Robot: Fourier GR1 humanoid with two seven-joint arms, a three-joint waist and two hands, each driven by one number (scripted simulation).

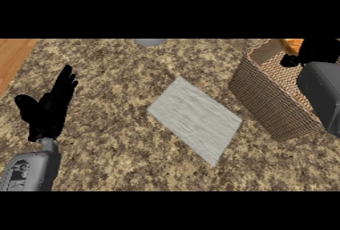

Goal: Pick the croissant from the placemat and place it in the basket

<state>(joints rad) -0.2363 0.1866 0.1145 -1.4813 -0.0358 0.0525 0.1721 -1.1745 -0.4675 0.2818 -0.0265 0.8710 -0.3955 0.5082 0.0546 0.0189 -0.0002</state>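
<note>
Speckled brown granite counter point(133, 152) carries a bare grey rectangular placemat point(194, 117). Over the woven brown wicker basket point(269, 96), the right hand point(319, 50) curls around an orange croissant point(293, 43). Left hand point(50, 108) rests open.

A pale grey, faintly streaked placemat point(194, 118) lies on a speckled brown-and-tan granite counter point(126, 148). The basket point(269, 96) shows a brown woven pattern. Both hands, left point(48, 110) and right point(317, 50), are black on grey forearms; an orange-brown wood strip point(12, 56) borders the counter.
</note>
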